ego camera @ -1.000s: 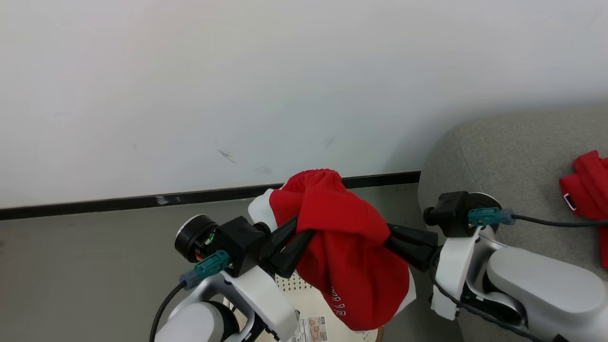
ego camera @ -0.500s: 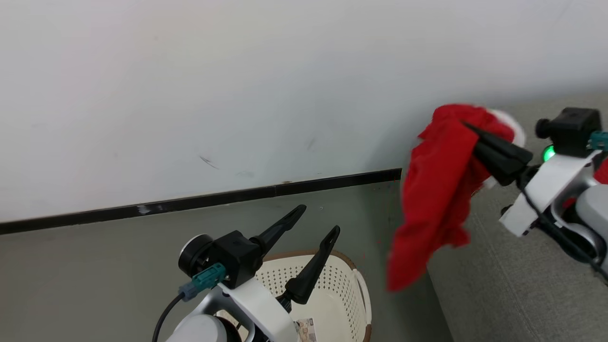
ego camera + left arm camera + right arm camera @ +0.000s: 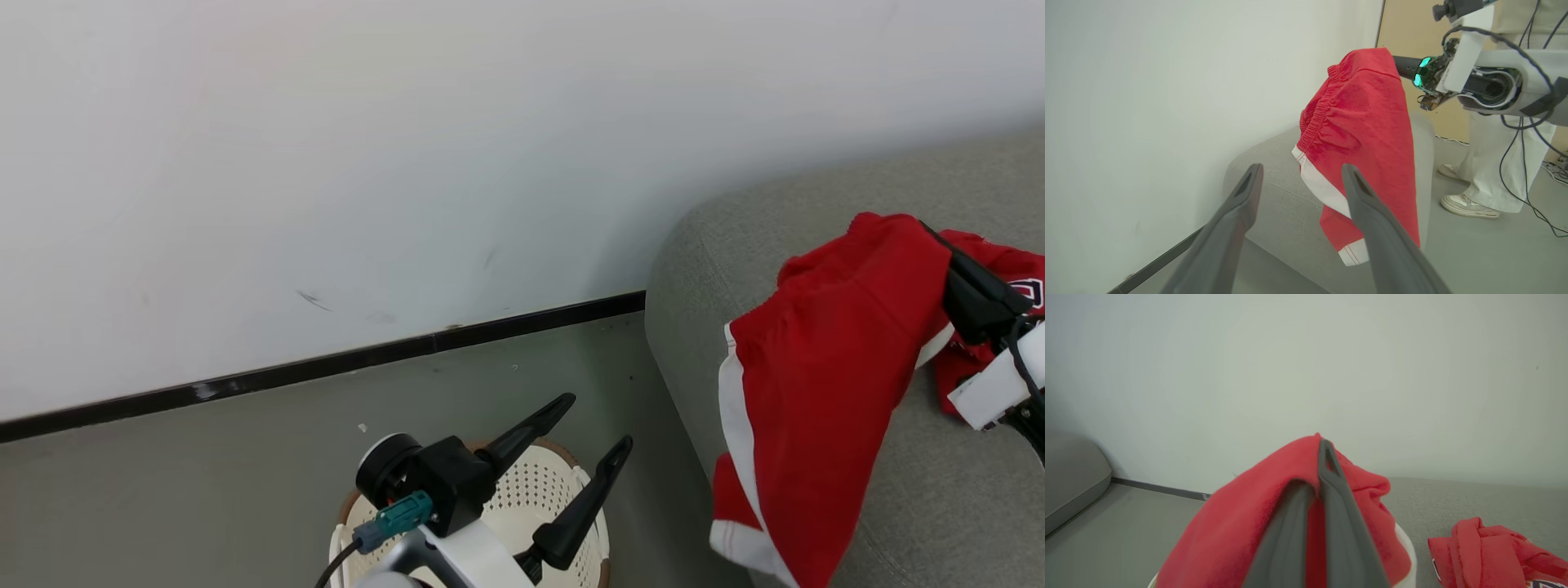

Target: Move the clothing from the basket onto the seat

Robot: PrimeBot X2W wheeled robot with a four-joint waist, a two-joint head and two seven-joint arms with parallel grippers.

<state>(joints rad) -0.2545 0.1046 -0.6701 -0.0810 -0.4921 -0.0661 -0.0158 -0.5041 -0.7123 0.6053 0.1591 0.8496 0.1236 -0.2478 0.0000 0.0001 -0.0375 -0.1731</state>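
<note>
Clothing is split two ways: one soft bright red garment (image 3: 824,384) with white trim hangs from the right gripper (image 3: 939,241), and a second red garment (image 3: 1490,551) lies crumpled on the large grey upholstered seat (image 3: 735,269). Nearest the head camera, the left arm rises from the bottom edge, its black wrist with a teal plug (image 3: 404,513) low in the picture, and the left gripper (image 3: 596,420) points up and to the right with its two long dark fingers spread wide and nothing between them. Just under it stands the cream-white perforated plastic basket (image 3: 535,494) with a brown rim, on the grey floor (image 3: 204,482) near the seat's rounded corner. Farther right, the right arm comes in from the picture's edge with its fingers pressed together on the upper part of the red garment, which hangs down in front of the seat's corner, its white-banded hem lowest; whether the cloth touches the cushion I cannot tell. The right wrist view gives what the head view half hides: the closed fingers pinching a fold near their tips, and the second red garment in a heap on the grey cushion, apart from the held one. The left wrist view adds the gathered elastic waistband (image 3: 1318,118), green lights (image 3: 1423,63) on the right wrist, and a person (image 3: 1490,163) in pale trousers and pale shoes standing beyond the seat. Farthest back, a white wall (image 3: 408,163) meets the floor at a black skirting strip (image 3: 326,367).
</note>
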